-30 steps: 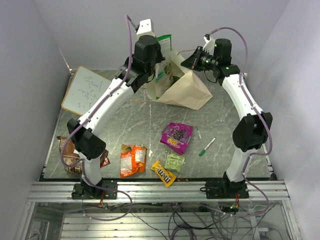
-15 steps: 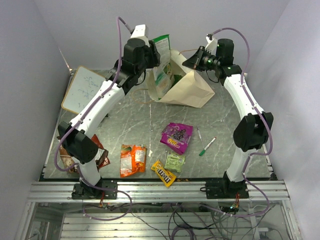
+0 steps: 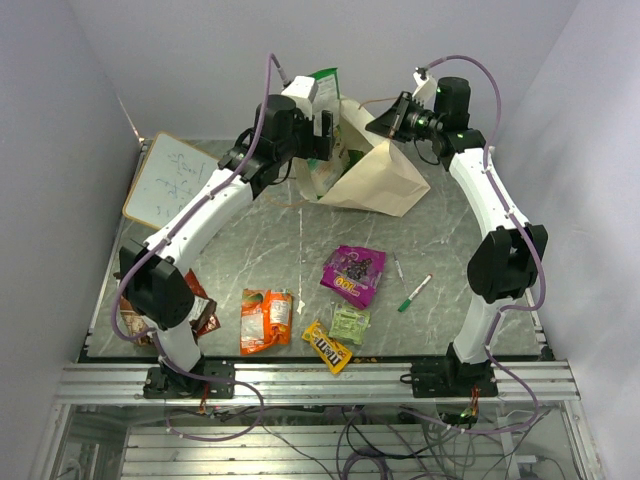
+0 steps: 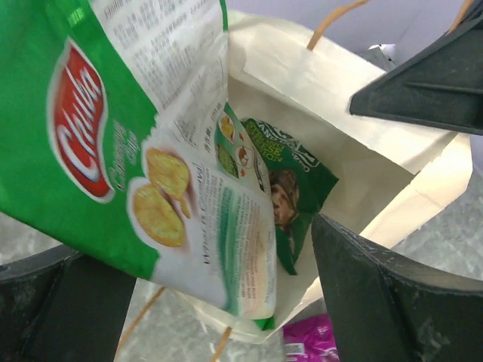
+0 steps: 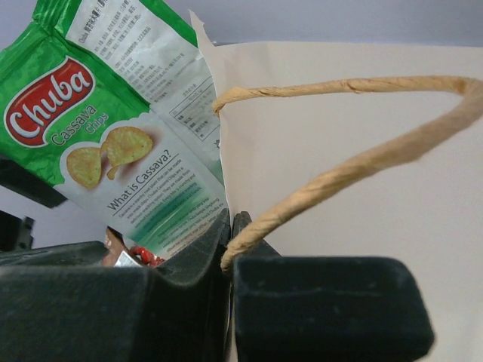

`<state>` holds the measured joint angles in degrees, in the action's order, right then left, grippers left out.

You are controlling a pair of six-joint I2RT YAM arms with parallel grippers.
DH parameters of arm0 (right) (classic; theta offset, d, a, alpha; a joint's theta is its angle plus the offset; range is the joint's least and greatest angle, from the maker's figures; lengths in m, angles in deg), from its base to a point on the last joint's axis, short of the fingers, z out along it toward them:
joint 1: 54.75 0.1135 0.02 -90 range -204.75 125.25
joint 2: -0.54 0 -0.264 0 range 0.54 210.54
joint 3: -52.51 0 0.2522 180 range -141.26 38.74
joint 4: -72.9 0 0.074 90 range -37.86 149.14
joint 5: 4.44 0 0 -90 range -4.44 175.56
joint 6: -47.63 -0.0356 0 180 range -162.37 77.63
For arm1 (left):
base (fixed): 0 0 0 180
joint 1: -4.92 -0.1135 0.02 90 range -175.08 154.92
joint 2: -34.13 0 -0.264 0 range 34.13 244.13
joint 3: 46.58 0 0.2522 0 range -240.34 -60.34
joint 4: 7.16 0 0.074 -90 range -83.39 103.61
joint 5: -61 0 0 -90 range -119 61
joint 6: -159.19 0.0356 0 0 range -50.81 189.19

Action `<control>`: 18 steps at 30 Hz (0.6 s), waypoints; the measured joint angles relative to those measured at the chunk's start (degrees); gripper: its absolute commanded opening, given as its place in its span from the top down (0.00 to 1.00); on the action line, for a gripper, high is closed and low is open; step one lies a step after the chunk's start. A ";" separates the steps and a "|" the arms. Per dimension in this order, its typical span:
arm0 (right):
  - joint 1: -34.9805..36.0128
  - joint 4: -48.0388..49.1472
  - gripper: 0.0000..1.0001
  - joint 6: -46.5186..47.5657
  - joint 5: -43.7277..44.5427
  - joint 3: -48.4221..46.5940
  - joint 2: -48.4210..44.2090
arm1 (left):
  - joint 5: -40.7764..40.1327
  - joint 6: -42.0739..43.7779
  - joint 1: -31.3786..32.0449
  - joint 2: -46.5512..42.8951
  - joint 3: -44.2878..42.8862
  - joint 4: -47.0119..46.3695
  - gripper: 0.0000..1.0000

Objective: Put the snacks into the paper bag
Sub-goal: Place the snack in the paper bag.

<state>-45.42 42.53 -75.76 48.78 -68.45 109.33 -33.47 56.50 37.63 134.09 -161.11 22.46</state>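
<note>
The paper bag (image 3: 385,182) stands tilted at the back of the table with its mouth facing left. My right gripper (image 5: 232,222) is shut on its rim beside a twisted handle (image 5: 355,162) and holds the mouth open. My left gripper (image 4: 219,302) is open at the mouth. A large green Chuba bag (image 4: 143,151) lies loose between its wide-apart jaws, with its lower end inside the mouth. A second green bag (image 4: 298,185) lies deeper inside. On the table lie a purple pouch (image 3: 353,273), an orange bag (image 3: 266,320), yellow M&M's (image 3: 327,346) and a pale green packet (image 3: 350,324).
A wood-framed whiteboard (image 3: 172,180) lies at the back left. Two marker pens (image 3: 414,292) lie right of the purple pouch. A red packet (image 3: 202,310) and a brown bag (image 3: 130,325) sit at the front left, partly hidden by the left arm's base.
My left gripper has opened and let go of the green Chuba bag, which now rests in the bag's mouth. The left wrist has moved down. The right gripper has not moved.
</note>
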 measured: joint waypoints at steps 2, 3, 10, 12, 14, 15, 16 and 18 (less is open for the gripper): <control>0.00 -0.20 1.00 0.81 -0.20 0.00 0.00 | 1.99 3.04 -0.81 0.00 -2.08 2.29 0.00; 0.00 -0.46 1.00 1.29 -0.33 -0.02 0.00 | 2.78 3.96 -1.31 0.00 -3.23 3.41 0.00; 0.00 -3.76 1.00 5.25 -3.02 -1.84 0.11 | 7.91 10.58 -7.91 0.02 -15.96 14.75 0.00; 0.00 -4.59 1.00 6.12 -3.91 -2.62 0.15 | 9.33 12.20 -8.22 0.04 -17.86 17.38 0.00; 0.00 -5.22 1.00 6.93 -4.66 -3.37 0.35 | 10.88 13.88 -8.07 0.26 -19.56 20.15 0.00; 0.00 -5.62 1.00 7.41 -5.07 -3.93 0.61 | 11.63 14.60 -8.02 0.48 -20.44 21.57 0.00; 0.02 -6.10 1.00 7.87 -5.49 -4.55 0.90 | 12.22 15.39 -7.93 0.85 -21.33 22.80 0.00; 0.02 -7.32 1.00 8.90 -6.23 -5.73 1.62 | 12.92 16.46 -7.78 2.14 -24.00 25.49 0.00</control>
<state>-45.40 35.21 -66.86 42.55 -74.18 110.95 -20.56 72.96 29.85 136.23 -185.11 47.95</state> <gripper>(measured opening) 0.009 0.997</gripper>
